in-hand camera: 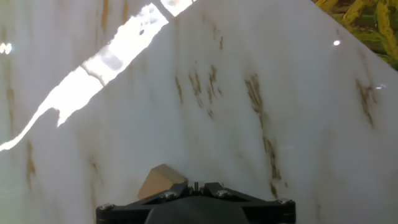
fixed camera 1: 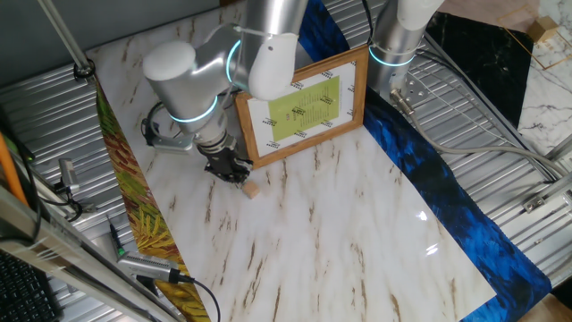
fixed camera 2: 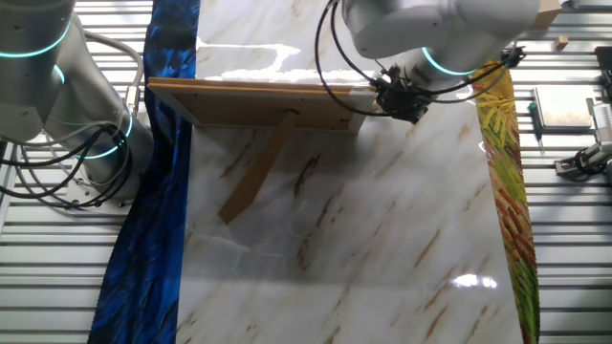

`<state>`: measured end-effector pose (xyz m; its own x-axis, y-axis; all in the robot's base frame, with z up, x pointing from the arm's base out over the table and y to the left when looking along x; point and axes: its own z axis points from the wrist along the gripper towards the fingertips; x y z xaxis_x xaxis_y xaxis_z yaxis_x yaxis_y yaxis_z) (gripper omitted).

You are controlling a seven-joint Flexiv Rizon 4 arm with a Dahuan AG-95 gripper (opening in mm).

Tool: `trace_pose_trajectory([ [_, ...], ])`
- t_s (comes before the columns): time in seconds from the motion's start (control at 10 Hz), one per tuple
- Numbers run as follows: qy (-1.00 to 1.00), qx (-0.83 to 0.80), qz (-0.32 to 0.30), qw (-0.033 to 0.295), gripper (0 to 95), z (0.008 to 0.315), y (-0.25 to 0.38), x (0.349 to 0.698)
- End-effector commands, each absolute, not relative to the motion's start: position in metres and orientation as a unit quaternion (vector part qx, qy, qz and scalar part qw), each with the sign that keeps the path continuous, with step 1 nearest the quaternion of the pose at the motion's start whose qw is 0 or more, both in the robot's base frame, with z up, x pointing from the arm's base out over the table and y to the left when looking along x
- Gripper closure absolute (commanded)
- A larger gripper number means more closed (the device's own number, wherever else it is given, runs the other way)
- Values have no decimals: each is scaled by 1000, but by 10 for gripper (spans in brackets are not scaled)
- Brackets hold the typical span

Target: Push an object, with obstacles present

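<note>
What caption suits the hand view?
End effector right behind the block on the marble table.

Robot lab: marble-print tabletop on metal bench, cables.

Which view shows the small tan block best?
One fixed view: the block lies whole on the marble, just beside the tool. Hand view shows only its top behind the tool body. The other fixed view hides it.

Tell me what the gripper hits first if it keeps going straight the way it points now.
The gripper points down at the marble tabletop, so it would likely meet that first. The small tan block lies right at its tip and, by the hand view, may be touched too; the exact gap is unclear.
</note>
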<state>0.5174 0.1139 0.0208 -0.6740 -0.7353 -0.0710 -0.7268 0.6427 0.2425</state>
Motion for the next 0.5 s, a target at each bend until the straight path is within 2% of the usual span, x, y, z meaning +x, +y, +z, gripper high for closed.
trace_pose_trajectory([
  [0.1,-910,395,-125,18,950,20,122,512],
  [0.5,-917,377,-127,18,950,14,141,495],
])
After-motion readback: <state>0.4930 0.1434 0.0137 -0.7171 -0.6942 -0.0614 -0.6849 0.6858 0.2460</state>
